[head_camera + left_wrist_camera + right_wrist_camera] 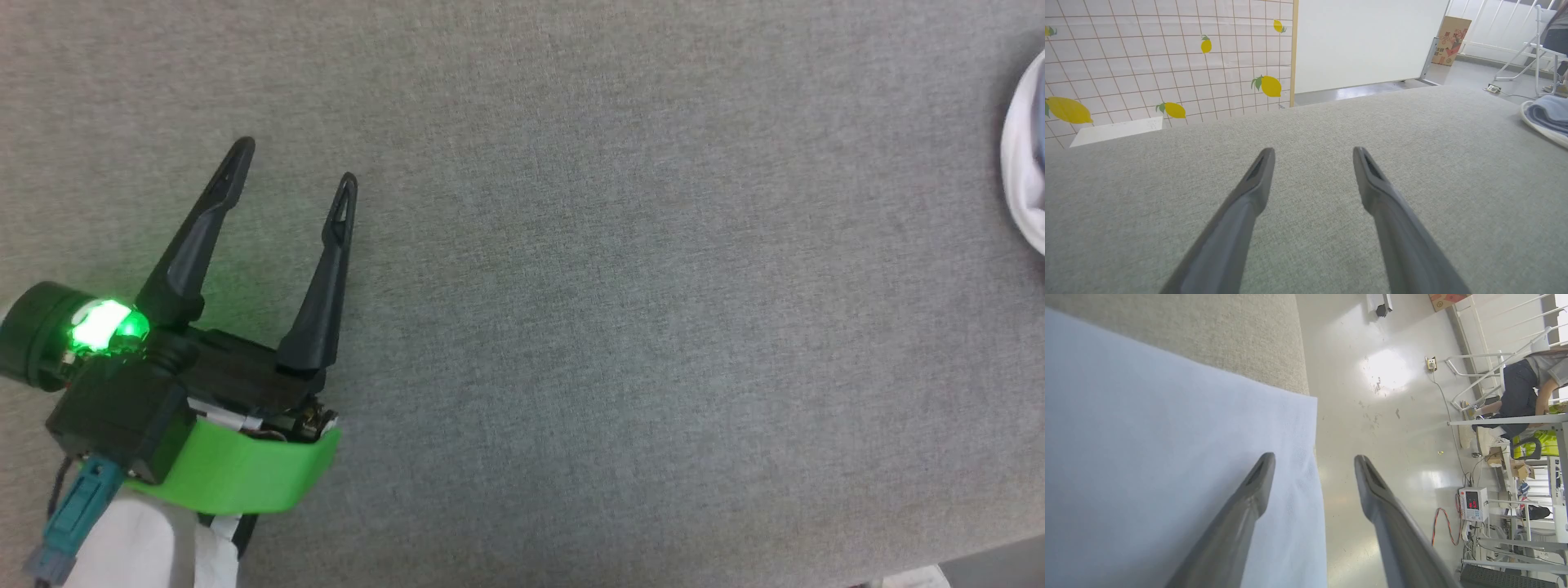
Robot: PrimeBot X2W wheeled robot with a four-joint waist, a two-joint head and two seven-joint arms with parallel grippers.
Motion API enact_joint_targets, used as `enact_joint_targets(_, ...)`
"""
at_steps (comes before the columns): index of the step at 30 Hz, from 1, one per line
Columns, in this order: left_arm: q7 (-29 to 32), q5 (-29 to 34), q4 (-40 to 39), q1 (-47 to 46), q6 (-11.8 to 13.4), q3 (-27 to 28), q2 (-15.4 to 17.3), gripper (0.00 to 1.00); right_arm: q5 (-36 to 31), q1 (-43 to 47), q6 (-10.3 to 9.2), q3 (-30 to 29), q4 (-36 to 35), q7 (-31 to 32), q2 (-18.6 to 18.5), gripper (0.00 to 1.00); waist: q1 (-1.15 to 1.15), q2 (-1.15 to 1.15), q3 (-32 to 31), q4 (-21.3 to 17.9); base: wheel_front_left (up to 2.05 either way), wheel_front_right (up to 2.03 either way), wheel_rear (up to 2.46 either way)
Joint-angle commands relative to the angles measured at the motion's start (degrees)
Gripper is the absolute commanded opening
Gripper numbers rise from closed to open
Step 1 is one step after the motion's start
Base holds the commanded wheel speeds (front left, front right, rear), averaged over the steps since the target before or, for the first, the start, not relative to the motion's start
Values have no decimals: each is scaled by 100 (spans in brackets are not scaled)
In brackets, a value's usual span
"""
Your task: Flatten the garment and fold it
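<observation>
The garment (1024, 155) is seen at the far right edge of the head view. There it lies bunched on the grey cloth-covered table (620, 310), showing white fabric with a little blue. In the left wrist view the garment (1546, 115) appears at the right edge as a rumpled blue heap with a white rim, well apart from the fingers. In the right wrist view the garment (1147, 457) is spread as a smooth light blue sheet. Its far corner is carried out past the table's edge (1216, 339), above the glossy floor (1372, 396).

The right gripper (1313, 458) is held wide apart with nothing between its fingers. One finger is seen over the blue cloth and the other over the floor. Whether the cloth is touched cannot be told.

The left gripper (295, 163) is likewise spread and empty, over bare table at the lower left of the head view. In its own view the left gripper (1313, 153) is pointed across the table towards a tiled wall with lemons (1167, 61) and a white panel (1363, 41).

A cardboard box (1450, 40) is set beyond the panel. A seated person (1527, 379) is seen at the right of the right wrist view.
</observation>
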Motion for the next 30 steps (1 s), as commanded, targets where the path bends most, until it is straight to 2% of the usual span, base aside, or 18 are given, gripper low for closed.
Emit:
enact_joint_targets(1,-93,-46,73,-96,56,-7,-45,100,-25,-115,-12,15,57,-98,-14,100,-1,0,-204,89,0,0,0)
enact_joint_targets(5,-342,-113,337,22,154,12,-168,100,63,-141,-12,74,84,-325,47,100,-1,0,-616,211,0,0,0)
enact_joint_targets(6,-554,-154,622,166,277,62,-280,100,200,-98,-12,103,-3,-569,188,100,-1,0,-1029,347,0,0,0)
enact_joint_targets(13,-884,-278,1226,568,522,180,-515,100,457,467,-12,189,-559,-974,790,100,-1,0,-2027,686,0,0,0)
enact_joint_targets(22,-1088,-394,1753,964,751,323,-803,100,714,2065,-12,198,-2138,-1028,2116,100,-1,0,-2961,1197,0,0,0)
enact_joint_targets(26,-1126,-369,1932,1048,758,374,-869,100,547,2697,-12,165,-2818,-1131,2774,100,-1,0,-3260,1360,0,0,0)
enact_joint_targets(30,-1137,-279,2058,1211,754,381,-935,100,281,3141,-12,162,-3181,-1362,3312,100,-1,0,-3554,1439,0,0,0)
